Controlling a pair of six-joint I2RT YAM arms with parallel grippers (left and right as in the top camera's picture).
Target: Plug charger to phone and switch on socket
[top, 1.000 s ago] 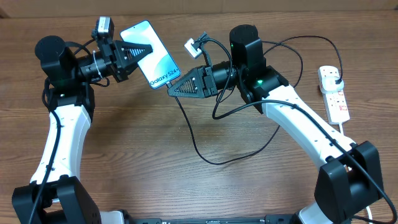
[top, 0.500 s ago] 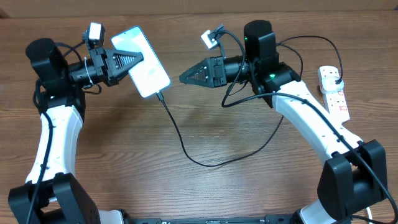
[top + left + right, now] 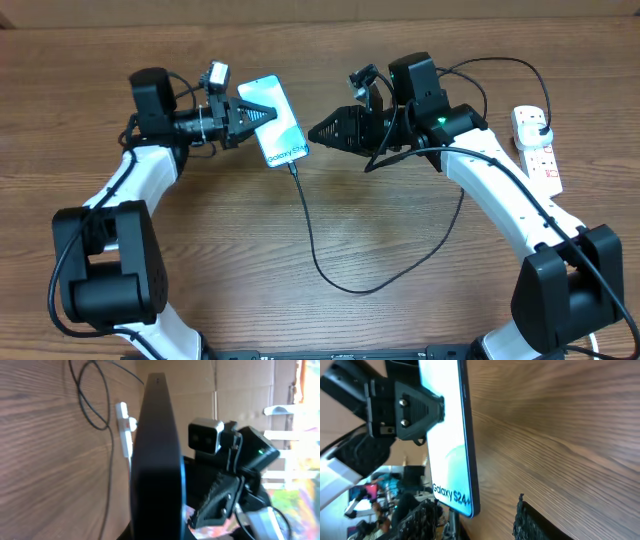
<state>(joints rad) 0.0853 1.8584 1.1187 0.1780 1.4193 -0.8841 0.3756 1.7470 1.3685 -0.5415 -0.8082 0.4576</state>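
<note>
Phone sits clamped across its faces in the left claw, screen lit. It is stiff, glassy and probably slick, so a firm hold near that end suits it. At its far end the charger tip looks seated, with limp cable trailing over the table. Beyond, the right claw stands spread and empty. Farthest out lies the socket.

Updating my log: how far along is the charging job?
Done, it seems: the charger is plugged into the phone. In hand: the left pincer grips the phone off the table, and the right pincer is open beside it. Left: switching on the socket, which neither pincer is near.
</note>
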